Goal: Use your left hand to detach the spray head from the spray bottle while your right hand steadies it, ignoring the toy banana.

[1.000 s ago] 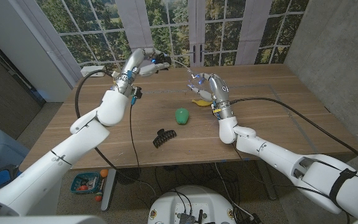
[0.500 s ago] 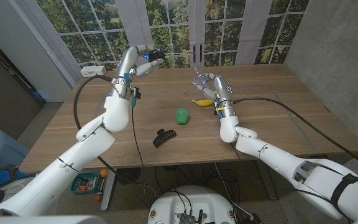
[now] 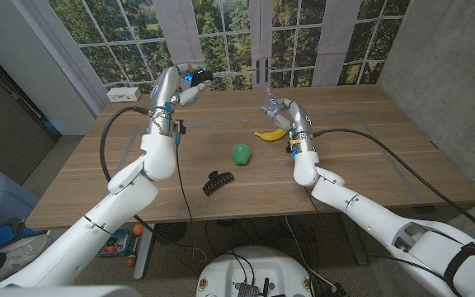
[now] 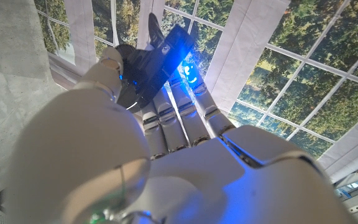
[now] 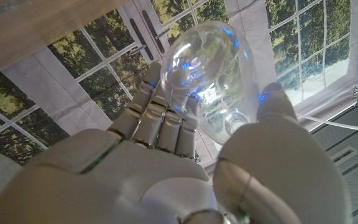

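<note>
My wooden table (image 3: 361,157) stretches out below me, its planks running side to side. Three things lie directly on it between my arms. A toy banana (image 3: 269,134) rests toward the far middle, curved and yellow. Nearer to me and a little to my left of it sits a small green rounded object (image 3: 241,153). Closer still, by the near edge, lies a black hair claw clip (image 3: 216,182), well apart from the banana.

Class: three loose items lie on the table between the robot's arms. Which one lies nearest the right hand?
The yellow toy banana, right beside the right hand; the green object and black hair clip lie farther off.
</note>
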Motion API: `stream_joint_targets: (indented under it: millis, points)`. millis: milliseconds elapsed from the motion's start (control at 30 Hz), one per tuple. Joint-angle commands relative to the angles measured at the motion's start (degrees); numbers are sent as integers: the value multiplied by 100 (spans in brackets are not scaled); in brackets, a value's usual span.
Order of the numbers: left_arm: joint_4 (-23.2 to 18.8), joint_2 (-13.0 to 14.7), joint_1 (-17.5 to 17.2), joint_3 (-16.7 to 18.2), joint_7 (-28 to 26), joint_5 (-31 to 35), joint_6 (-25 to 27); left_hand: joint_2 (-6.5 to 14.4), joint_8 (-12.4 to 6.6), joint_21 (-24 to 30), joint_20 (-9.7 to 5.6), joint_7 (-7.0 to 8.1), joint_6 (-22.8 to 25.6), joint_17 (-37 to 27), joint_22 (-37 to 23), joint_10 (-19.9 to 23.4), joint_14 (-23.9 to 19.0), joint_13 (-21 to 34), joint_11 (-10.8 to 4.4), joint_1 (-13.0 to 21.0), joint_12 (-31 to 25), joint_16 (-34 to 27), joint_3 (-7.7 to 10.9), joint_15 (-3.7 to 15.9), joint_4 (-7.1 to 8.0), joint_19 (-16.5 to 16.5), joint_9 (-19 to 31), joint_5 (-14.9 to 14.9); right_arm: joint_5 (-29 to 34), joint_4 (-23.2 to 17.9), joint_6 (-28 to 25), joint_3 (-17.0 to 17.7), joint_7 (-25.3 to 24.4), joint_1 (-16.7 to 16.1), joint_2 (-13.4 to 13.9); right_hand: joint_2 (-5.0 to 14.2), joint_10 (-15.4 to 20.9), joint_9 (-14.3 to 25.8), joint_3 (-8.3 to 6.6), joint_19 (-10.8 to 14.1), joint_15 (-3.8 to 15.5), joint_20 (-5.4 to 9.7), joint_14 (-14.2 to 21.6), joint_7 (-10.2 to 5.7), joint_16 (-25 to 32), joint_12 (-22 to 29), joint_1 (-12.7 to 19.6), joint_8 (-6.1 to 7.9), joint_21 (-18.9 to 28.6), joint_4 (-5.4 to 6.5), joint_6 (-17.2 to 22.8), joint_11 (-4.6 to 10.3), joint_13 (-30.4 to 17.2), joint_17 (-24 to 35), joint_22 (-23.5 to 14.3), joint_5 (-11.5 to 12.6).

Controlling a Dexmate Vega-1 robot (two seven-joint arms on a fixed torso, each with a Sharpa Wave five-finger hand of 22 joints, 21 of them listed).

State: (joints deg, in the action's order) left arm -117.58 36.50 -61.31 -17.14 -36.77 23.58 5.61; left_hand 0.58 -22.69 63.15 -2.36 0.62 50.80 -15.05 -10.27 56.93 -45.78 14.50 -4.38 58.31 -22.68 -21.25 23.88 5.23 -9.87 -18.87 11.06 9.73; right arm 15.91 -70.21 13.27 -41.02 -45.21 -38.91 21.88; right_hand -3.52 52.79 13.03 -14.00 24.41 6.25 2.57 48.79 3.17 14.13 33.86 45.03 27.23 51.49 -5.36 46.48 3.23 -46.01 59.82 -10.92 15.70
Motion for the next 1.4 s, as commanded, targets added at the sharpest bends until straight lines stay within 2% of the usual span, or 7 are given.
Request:
stream_joint_targets:
  millis: [33, 233, 500, 733, 1100, 1400]
  points:
    - [-141, -48, -112, -56, -77, 317, 680, 688, -67, 33, -342, 289, 354, -13, -22, 848, -51, 369, -762, 661, -34, -35, -9, 870, 5, -69, 469, 26, -549, -662, -556, 373, 604, -346, 123, 1153, 491, -22, -30, -61, 604, 417, -160, -1252, -95, -145, 1080, -11, 18, 33, 1274, 823, 24, -48, 11, -31]
    - [-270, -16, -207, -91, -53, 421, 1069, 682, -72, 37, -345, 297, 391, -17, -22, 882, -65, 367, -762, 666, -36, -39, -20, 870, 3, -76, 462, 25, -463, -950, -873, 448, 570, -472, 230, 1144, 250, -53, -23, -139, 576, 367, -394, -1282, -215, -340, 1026, -28, 10, 47, 1297, 826, 96, -155, 22, -75]
    - [-373, 43, -318, -181, -110, 656, 1544, 668, -75, 41, -352, 311, 427, -16, -21, 917, -75, 350, -758, 666, -26, -37, -38, 870, 4, -82, 451, 23, -60, -1393, -1493, 456, 331, -632, 377, 1150, 111, -79, -28, -206, 583, 349, -546, -1304, -263, -489, 985, -52, -5, 58, 1296, 833, 155, -247, 31, -104]
    - [-308, 77, -399, -156, -221, 613, 1612, 660, -74, 43, -360, 314, 456, -16, -20, 942, -91, 328, -758, 665, -8, -36, -54, 870, 6, -83, 439, 22, 270, -1804, -2110, 424, 237, -725, 458, 1176, 103, -93, -44, -213, 589, 358, -602, -1307, -265, -528, 961, -63, -7, 68, 1306, 841, 142, -309, 38, -123]
    - [-46, 146, -315, -274, -261, 622, 1776, 653, -61, 50, -365, 311, 462, -14, -19, 962, -112, 309, -759, 673, 12, -35, -68, 870, 4, -100, 423, 22, 605, -2739, -3527, 379, 552, -930, 623, 1155, -54, -108, -67, -234, 573, 317, -748, -1307, -288, -715, 944, -71, -16, 42, 1341, 841, 227, -416, 46, -167]
    - [195, 229, -206, -450, -351, 760, 1928, 640, -51, 54, -365, 324, 476, -10, -18, 942, -117, 277, -759, 678, 50, -27, -80, 870, 0, -111, 410, 16, 876, -3371, -4794, 174, 1160, -908, 796, 1164, -124, -118, -99, -347, 575, 233, -861, -1273, -293, -855, 927, -72, -66, 27, 1382, 841, 309, -505, 56, -192]
